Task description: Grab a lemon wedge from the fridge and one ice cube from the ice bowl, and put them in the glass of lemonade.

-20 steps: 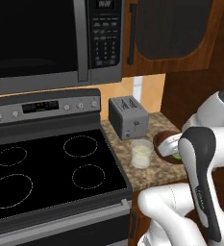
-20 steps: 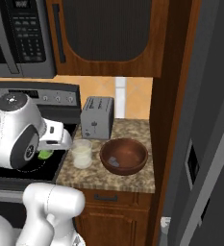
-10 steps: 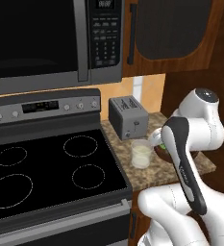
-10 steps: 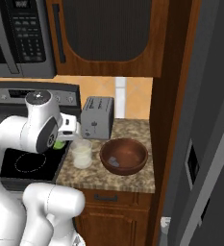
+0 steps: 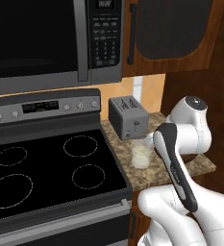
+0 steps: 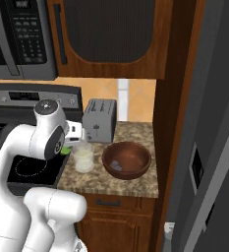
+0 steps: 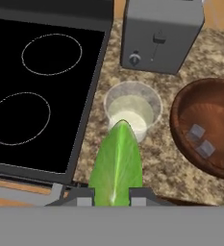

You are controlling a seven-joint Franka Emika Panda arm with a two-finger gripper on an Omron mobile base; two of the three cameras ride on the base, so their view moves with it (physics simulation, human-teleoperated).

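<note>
Granite counter [image 7: 180, 62], one glass [image 7: 132, 109], two ice cubes [image 7: 201, 140]

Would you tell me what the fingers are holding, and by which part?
The lemon wedge, pinched at its near end between the fingers, its tip toward the glass of lemonade.

No text can be read anywhere. The black-and-grey microwave's keypad [image 5: 105, 43] carries rows of small pale button marks, and the black stove's grey control panel [image 5: 40, 106] has a dark display strip with faint marks, all too blurred to make out.
</note>
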